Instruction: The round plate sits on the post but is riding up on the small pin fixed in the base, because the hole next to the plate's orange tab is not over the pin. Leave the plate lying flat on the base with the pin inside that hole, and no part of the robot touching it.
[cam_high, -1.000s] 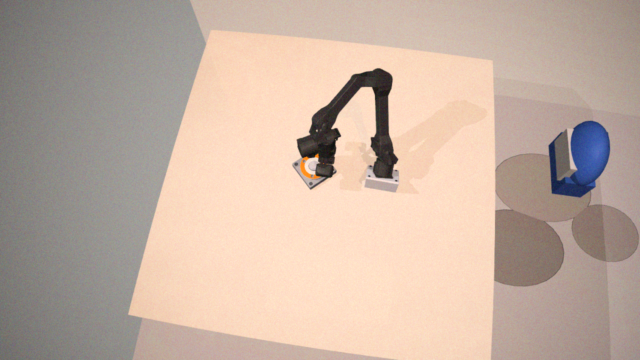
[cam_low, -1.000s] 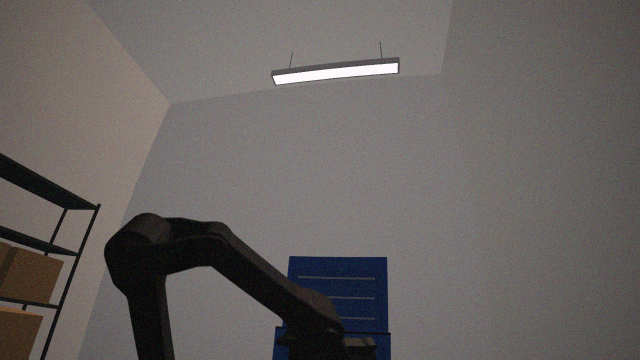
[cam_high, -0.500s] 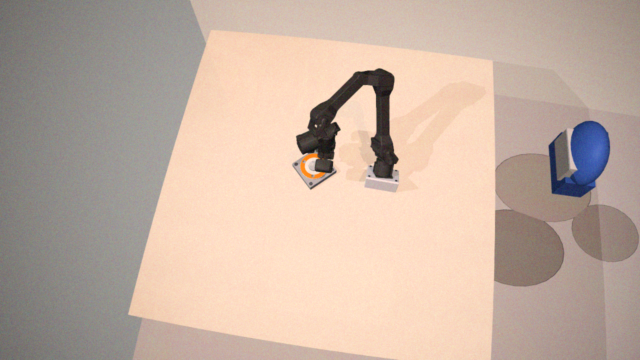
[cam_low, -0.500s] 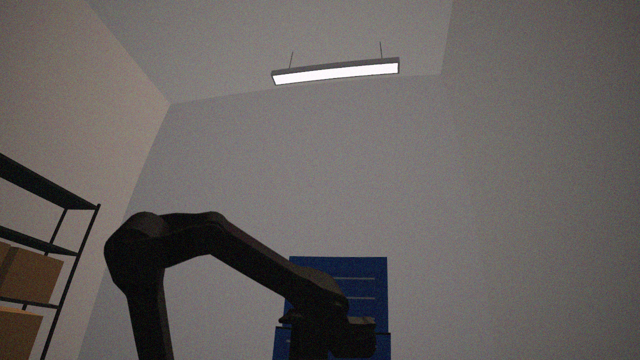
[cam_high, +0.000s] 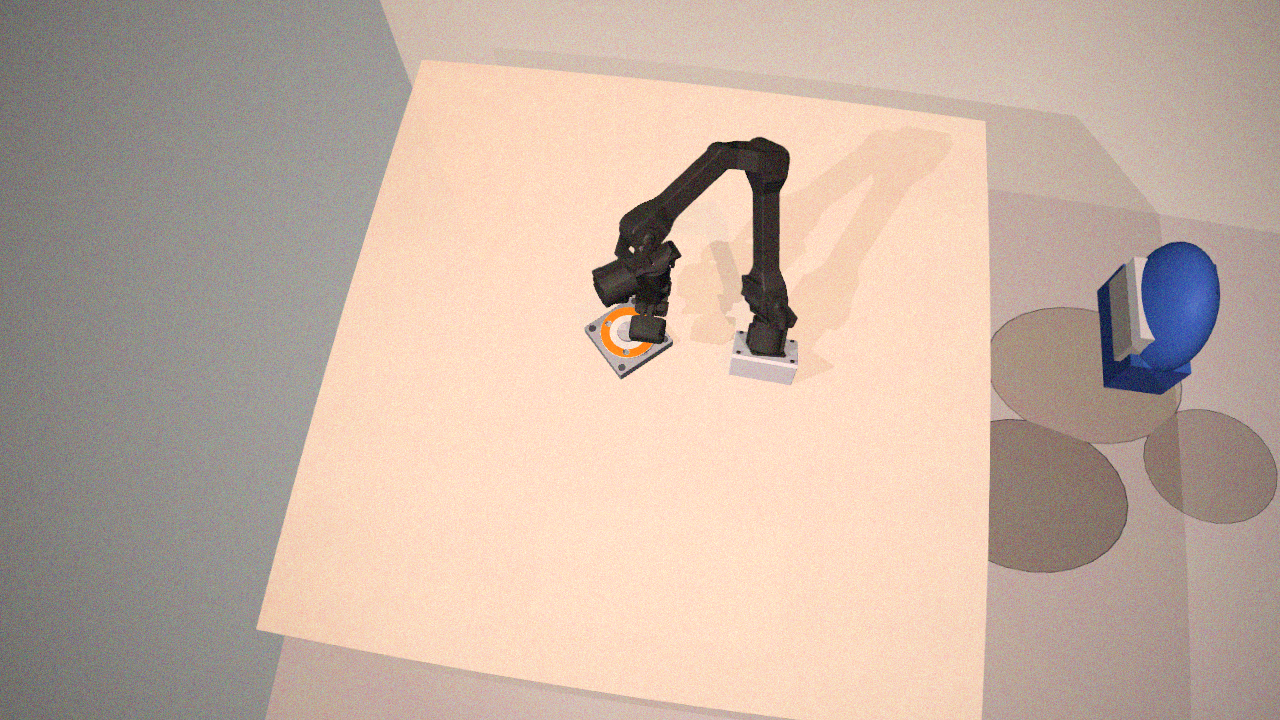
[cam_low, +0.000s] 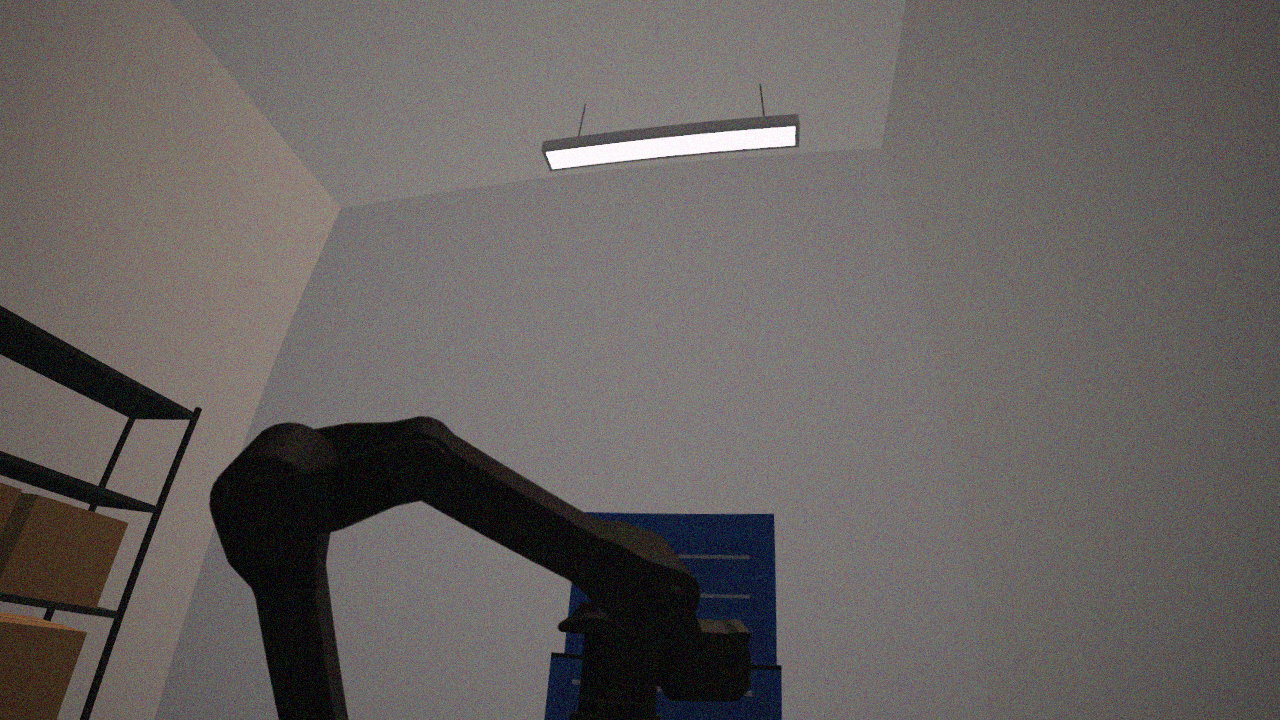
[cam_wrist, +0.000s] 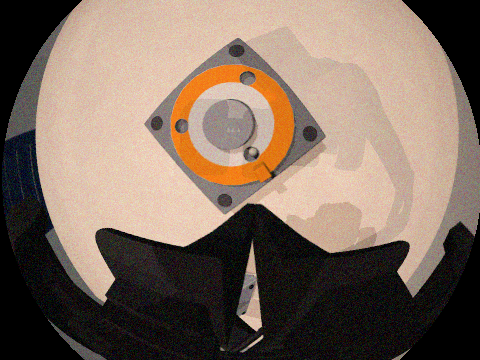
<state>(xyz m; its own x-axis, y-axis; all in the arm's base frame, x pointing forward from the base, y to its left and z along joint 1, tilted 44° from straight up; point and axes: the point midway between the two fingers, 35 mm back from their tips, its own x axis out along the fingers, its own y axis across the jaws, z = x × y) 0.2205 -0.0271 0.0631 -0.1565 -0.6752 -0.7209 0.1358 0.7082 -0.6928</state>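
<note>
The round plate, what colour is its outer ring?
Orange on the round plate, with a pale inner band. It shows best in the wrist view.
</note>
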